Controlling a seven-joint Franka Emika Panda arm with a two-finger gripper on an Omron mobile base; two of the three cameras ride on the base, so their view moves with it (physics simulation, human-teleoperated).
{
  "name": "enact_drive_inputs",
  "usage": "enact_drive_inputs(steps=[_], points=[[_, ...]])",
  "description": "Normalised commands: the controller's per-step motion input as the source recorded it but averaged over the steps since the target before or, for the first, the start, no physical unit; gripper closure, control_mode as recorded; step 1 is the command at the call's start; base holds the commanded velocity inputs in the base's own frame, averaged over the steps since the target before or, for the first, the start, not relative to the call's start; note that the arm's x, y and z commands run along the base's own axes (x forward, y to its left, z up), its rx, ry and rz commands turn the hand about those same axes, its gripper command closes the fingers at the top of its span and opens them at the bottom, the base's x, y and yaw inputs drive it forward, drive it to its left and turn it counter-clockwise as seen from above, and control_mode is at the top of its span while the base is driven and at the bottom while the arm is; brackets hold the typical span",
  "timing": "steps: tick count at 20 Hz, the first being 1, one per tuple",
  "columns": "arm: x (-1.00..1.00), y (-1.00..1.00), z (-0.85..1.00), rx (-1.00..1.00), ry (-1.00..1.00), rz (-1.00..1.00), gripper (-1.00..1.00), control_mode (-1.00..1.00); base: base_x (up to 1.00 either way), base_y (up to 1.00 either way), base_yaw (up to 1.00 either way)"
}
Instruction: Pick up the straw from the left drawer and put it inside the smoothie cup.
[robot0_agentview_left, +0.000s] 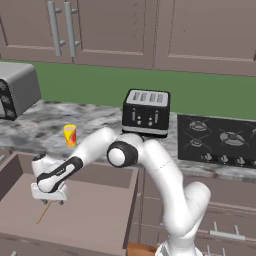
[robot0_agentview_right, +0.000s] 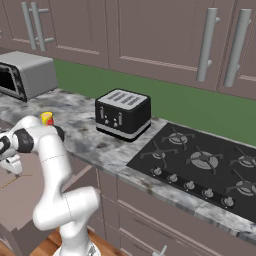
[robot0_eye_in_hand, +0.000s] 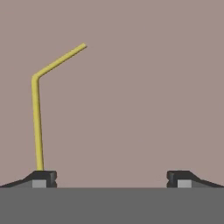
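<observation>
Straw, thin and tan-orange with a bent end (robot0_agentview_left: 44, 213), lies flat on the bottom of the wide, shallow brownish-mauve wooden left drawer (robot0_agentview_left: 100, 210) in the left base view, just below the pincer (robot0_agentview_left: 49, 200), which hangs low inside the drawer at the end of the white arm. The small yellow tapered smoothie cup with red markings (robot0_agentview_left: 70, 135) stands upright on the grey marbled tabletop (robot0_agentview_left: 95, 120) behind the drawer, well apart from the straw. A black four-slot toaster (robot0_agentview_left: 146, 113) sits further right on that tabletop, with a black gas hob (robot0_agentview_left: 217, 140) beside it and a silver microwave (robot0_agentview_left: 17, 90) at the far left.

From the right base view, the cup (robot0_agentview_right: 46, 118) peeks out above the arm's elbow, and the toaster (robot0_agentview_right: 123, 114) stands between the microwave (robot0_agentview_right: 27, 75) and the hob (robot0_agentview_right: 200, 160). The pincer (robot0_agentview_right: 12, 165) is at the left edge over the drawer (robot0_agentview_right: 25, 190).

Along the hand view, the pincer (robot0_eye_in_hand: 111, 178) stands spread wide with nothing between its tips. The straw (robot0_eye_in_hand: 37, 122) rests on the drawer floor (robot0_eye_in_hand: 144, 87), its long part running up from the left fingertip (robot0_eye_in_hand: 41, 178) and its bent end angling off to the right.
</observation>
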Motion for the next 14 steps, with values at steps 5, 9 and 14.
enact_drive_inputs(steps=[5, 9, 14], points=[[0.22, 0.17, -0.27, -0.01, 0.00, 0.00, -1.00, -1.00, 0.00, 0.00, 0.00], [0.05, 0.04, -0.43, -0.01, 0.00, 0.00, -1.00, -1.00, 0.00, 0.00, 0.00], [0.02, 0.00, -0.41, 0.00, 0.00, 0.00, -1.00, -1.00, 0.00, 0.00, 0.00]])
